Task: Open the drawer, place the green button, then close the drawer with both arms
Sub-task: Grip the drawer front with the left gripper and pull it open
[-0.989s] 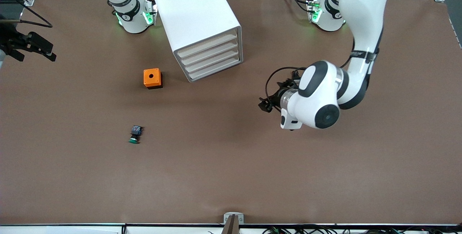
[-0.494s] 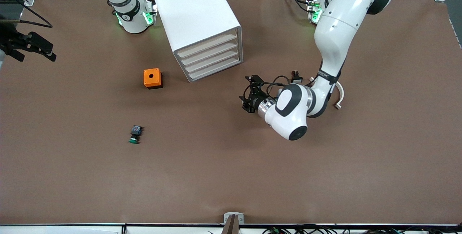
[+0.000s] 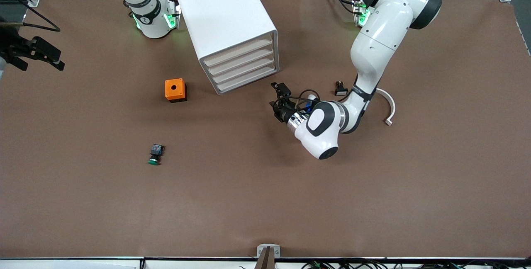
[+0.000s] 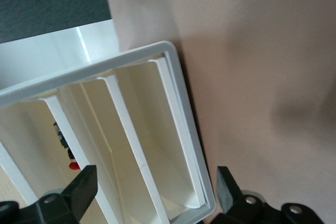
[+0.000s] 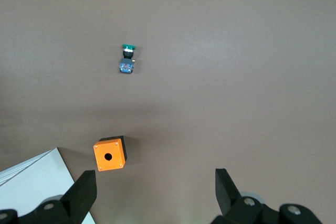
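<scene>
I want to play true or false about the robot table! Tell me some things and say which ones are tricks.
1. The tiny green-capped push button lies on the bare brown table. True.
2. The left gripper holds the button. False: it is open and empty, in front of the big white drawer cabinet.
3. The orange box with a hole sits on top of the cabinet. False: it stands on the table beside it.
4. All four white tray drawers are pushed in. True.
5. The right gripper is open. True.
</scene>
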`<state>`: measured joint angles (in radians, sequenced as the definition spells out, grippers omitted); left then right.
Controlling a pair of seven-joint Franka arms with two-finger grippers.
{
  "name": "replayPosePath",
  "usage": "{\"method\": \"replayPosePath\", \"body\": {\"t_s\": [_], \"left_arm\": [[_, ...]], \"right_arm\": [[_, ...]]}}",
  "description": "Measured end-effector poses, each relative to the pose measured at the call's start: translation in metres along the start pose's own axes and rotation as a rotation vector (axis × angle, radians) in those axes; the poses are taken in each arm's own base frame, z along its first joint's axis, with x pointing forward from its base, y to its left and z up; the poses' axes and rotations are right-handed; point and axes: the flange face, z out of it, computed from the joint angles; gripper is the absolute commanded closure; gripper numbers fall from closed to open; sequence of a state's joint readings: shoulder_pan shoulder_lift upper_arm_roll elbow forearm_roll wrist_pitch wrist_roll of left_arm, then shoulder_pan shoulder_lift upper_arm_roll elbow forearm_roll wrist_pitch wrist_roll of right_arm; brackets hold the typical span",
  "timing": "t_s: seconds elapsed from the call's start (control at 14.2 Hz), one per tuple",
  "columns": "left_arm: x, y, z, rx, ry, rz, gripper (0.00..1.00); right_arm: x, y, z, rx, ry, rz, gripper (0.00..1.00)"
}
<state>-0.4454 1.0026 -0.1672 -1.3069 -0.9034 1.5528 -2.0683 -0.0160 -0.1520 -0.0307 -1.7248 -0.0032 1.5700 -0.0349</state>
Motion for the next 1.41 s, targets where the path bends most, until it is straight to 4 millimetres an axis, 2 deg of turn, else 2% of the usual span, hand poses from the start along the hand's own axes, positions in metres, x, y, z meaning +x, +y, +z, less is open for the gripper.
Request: {"method": "replayPosePath", "body": {"t_s": [0.14, 0.21, 0.42, 0.71, 0.92, 1.2, 1.41], "left_arm": [[-0.003, -0.003, 0.014, 0.048, 0.002, -0.031, 0.31], [-0.004, -0.004, 0.02, 0.062, 0.006, -0.044, 0.36], [-0.006, -0.002, 0.036, 0.104, 0.004, -0.063, 0.41], [-0.004, 0.001, 0.066, 0.158, 0.038, -0.107, 0.44], [-0.005, 0.0, 0.088, 0.177, 0.067, -0.12, 0.57], [-0.006, -0.006, 0.117, 0.227, 0.119, -0.125, 0.84], [-0.001, -0.003, 0.126, 0.24, 0.133, -0.176, 0.89]], "right_arm": [[0.001, 0.0, 0.003, 0.0, -0.009, 0.0, 0.0], [0.001, 0.0, 0.003, 0.0, -0.01, -0.001, 0.0], [0.001, -0.001, 0.003, 0.0, -0.011, -0.002, 0.0], [0.001, -0.002, 0.003, 0.0, -0.012, -0.003, 0.0], [0.0, -0.002, 0.003, 0.0, -0.013, -0.004, 0.0], [0.0, -0.002, 0.003, 0.0, -0.015, -0.004, 0.0], [0.0, -0.002, 0.003, 0.0, -0.016, -0.004, 0.0]]}}
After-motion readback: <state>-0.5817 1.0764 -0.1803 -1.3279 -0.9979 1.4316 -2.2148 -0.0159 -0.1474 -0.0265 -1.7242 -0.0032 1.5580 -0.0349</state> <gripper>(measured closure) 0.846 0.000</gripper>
